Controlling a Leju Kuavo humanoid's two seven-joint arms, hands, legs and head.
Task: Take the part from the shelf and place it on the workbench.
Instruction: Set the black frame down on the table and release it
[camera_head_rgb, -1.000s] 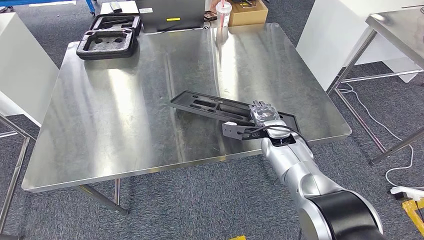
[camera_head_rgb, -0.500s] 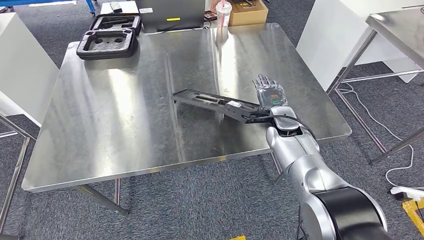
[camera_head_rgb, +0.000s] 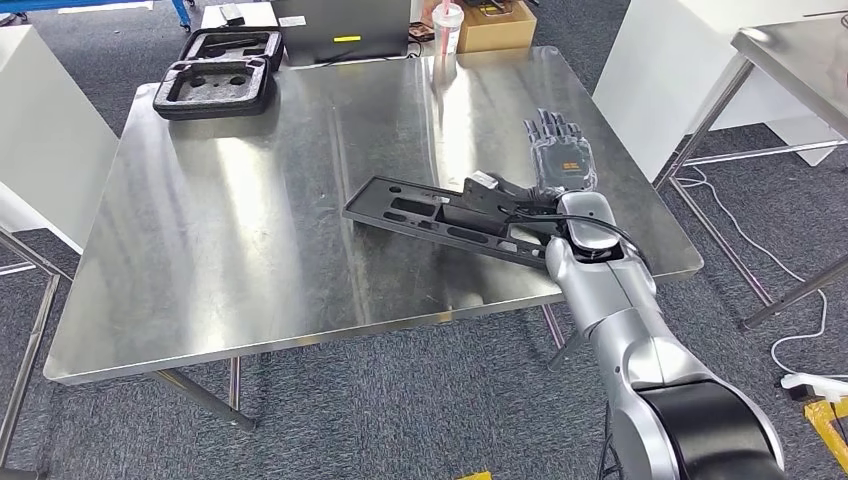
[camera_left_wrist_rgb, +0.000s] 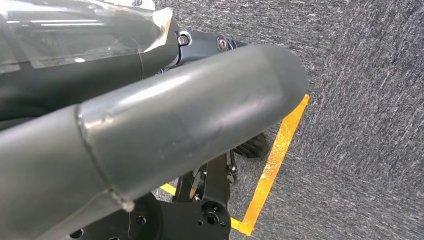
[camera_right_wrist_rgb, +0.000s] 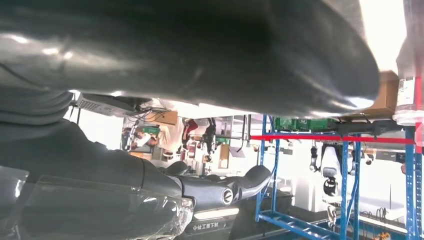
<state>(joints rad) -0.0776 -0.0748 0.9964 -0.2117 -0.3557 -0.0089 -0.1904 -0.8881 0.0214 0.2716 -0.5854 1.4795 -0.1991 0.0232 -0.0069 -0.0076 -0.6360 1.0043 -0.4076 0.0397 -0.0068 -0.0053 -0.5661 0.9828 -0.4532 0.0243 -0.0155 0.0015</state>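
Long black slotted plastic part (camera_head_rgb: 445, 217) flat on steel workbench (camera_head_rgb: 250, 230). My right hand (camera_head_rgb: 560, 165) above its near end, fingers spread, seemingly empty; thumb side obscured. Left hand state: open. Risk: withdrawing thumb snags part, dragging it toward edge.

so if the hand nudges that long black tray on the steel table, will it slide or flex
The long black tray would probably slide easily: the steel table looks smooth and polished. It likely stays stiff, since it looks straight from end to end. It is thin with cutouts, so probably light for its length, and a push near one end may swing it around.
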